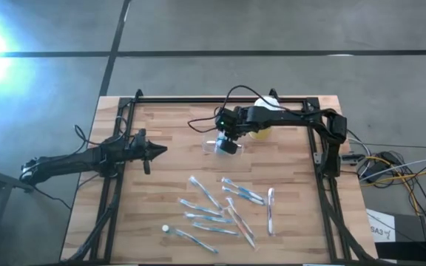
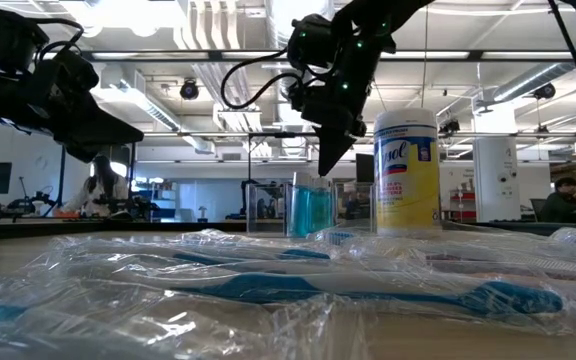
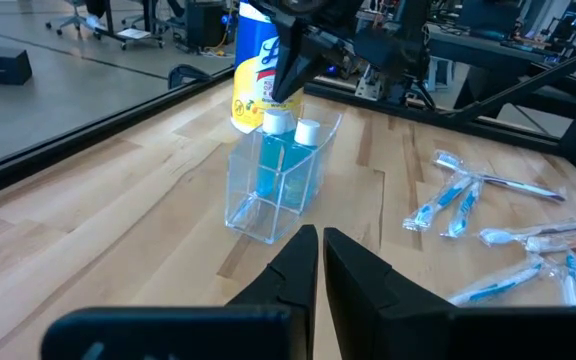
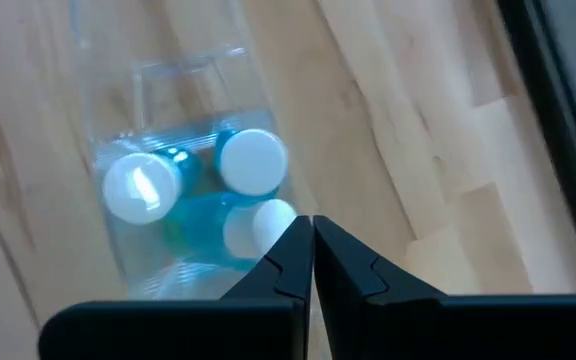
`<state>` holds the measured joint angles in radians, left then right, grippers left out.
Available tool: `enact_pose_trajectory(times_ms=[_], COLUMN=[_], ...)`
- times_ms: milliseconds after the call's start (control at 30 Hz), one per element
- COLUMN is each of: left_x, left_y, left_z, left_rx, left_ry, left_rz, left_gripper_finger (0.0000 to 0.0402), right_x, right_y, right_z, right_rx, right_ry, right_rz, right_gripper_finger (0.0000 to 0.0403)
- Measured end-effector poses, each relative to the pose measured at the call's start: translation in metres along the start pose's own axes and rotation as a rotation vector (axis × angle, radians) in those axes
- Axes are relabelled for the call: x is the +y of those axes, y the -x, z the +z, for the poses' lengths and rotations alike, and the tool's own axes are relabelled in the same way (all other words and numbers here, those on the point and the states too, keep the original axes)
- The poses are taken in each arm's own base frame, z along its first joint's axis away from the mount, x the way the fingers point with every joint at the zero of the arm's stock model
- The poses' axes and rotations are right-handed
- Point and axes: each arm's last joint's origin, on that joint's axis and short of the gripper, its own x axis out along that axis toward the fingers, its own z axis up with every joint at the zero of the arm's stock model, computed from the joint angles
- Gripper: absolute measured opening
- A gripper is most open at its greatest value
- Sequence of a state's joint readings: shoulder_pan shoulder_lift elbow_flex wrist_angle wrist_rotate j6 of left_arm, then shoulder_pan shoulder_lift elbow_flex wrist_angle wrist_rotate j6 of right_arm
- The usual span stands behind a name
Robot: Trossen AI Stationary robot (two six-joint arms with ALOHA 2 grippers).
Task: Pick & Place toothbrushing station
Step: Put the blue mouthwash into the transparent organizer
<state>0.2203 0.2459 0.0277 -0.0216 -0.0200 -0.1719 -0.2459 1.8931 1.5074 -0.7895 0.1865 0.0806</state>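
The toothbrushing station is a small clear plastic holder standing on its base on the wooden table, with white-capped blue bottles inside. It also shows in the high view and the low view. My right gripper is shut and points steeply down right over the holder's top edge, its tips beside the caps. My left gripper is shut and waits at the table's left side, aimed at the holder. My right gripper's shut fingertips stand at the holder's upper rim, next to the bottle caps, coming from above. I cannot tell whether they touch the rim or a cap. The holder stands upright on the table.
A yellow-labelled round canister with a white lid stands just behind the holder, toward the far right. Several wrapped toothbrushes lie scattered on the near half of the table, with a small white cap. A black frame borders the table.
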Motion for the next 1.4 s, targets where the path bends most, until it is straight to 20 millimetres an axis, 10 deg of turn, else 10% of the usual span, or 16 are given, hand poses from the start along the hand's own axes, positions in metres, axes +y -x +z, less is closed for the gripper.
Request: enact_pose_trajectory(times_ms=[1400], left_x=[0.000], left_y=[0.000], left_z=[0.000], left_rx=[-0.002], left_ry=[0.001], left_rz=[-0.001], left_gripper_finger=[0.0026], right_x=[0.042], right_y=[0.007], right_z=[-0.007], right_rx=[0.007], right_ry=[0.109], right_rz=[0.098], right_gripper_finger=[0.0008])
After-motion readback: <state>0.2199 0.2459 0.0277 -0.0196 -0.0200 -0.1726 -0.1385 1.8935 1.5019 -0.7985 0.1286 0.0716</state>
